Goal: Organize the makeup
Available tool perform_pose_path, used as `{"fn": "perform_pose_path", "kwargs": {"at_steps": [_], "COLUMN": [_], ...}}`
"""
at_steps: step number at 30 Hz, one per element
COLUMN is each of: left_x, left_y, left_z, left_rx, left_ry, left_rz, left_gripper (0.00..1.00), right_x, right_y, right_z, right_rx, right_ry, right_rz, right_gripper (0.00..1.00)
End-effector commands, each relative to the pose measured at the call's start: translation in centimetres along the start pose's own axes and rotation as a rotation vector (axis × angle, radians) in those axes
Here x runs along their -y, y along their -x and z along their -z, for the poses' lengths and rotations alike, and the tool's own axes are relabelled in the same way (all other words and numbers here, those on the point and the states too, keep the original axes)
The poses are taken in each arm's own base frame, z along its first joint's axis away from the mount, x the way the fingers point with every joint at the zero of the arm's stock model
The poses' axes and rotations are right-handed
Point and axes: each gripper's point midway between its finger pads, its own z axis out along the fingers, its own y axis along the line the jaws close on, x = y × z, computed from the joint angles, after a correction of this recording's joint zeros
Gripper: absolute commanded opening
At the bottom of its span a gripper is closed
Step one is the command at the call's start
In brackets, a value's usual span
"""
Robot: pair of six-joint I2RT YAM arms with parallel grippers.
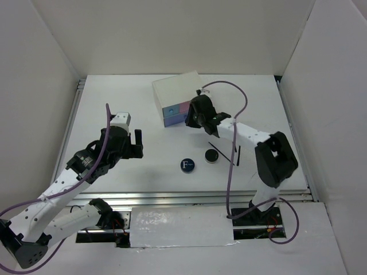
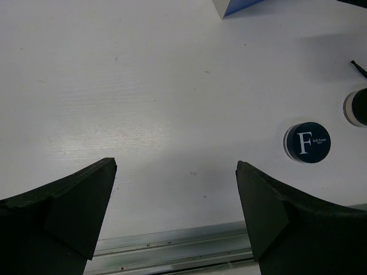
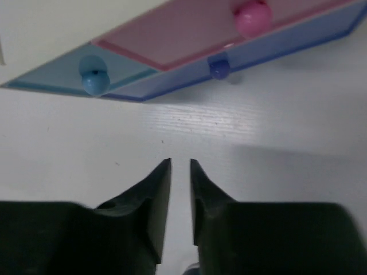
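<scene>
The round dark-blue compact [image 1: 187, 165] marked "F" lies mid-table, also seen in the left wrist view as the compact [image 2: 307, 142]. The round black jar [image 1: 212, 155] sits just right of it, and the jar [image 2: 359, 107] is cut by the edge of the left wrist view. Thin black brushes [image 1: 219, 147] lie beside the jar. My left gripper [image 1: 137, 143] hovers wide open left of the compact, and nothing is between the left gripper [image 2: 176, 166] jaws. My right gripper [image 1: 189, 119] sits just before the drawer fronts. A narrow gap separates the right gripper [image 3: 180, 163] jaws, with only bare table in it.
The white box [image 1: 178, 90] stands at the back centre. Its pink drawer knob [image 3: 252, 17], light-blue knob [image 3: 94, 82] and purple knob [image 3: 218, 67] face my right gripper. A metal rail [image 1: 189, 197] runs along the near table edge. White walls enclose the sides.
</scene>
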Motion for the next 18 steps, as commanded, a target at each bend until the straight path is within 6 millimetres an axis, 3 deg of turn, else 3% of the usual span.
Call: {"fn": "perform_pose_path", "kwargs": {"at_steps": [1,2,5,6,7,8,10,18], "left_x": [0.3,0.3,0.4,0.4,0.3,0.3,0.3,0.3], "left_y": [0.5,0.4,0.5,0.5,0.5,0.5,0.6,0.6], "left_z": [-0.1,-0.2,-0.1,-0.1,-0.1,0.0,0.1,0.2], "left_rx": [0.020,0.019,0.019,0.019,0.021,0.022,0.028,0.034], "left_ry": [-0.013,-0.013,-0.016,-0.016,-0.015,-0.016,-0.018,-0.024], "left_rz": [-0.015,-0.014,-0.015,-0.015,-0.015,-0.012,-0.010,-0.010], "left_gripper": [0.99,0.99,0.99,0.99,0.99,0.99,1.00,0.99], "right_x": [-0.8,-0.5,0.0,-1.4,-0.4,-0.1,0.2,2.5], "right_y": [5.3,5.8,5.4,5.2,6.1,5.7,7.1,8.7], "right_z": [4.4,5.2,4.7,5.3,5.1,4.4,4.2,0.3], "right_rx": [0.181,0.199,0.160,0.129,0.131,0.101,0.106,0.045], "right_ry": [0.124,0.144,0.306,0.449,0.487,0.523,0.567,0.555], "right_rz": [-0.109,-0.121,-0.124,-0.102,-0.108,-0.111,-0.102,-0.157], "right_gripper": [0.32,0.44,0.51,0.52,0.55,0.56,0.59,0.59]}}
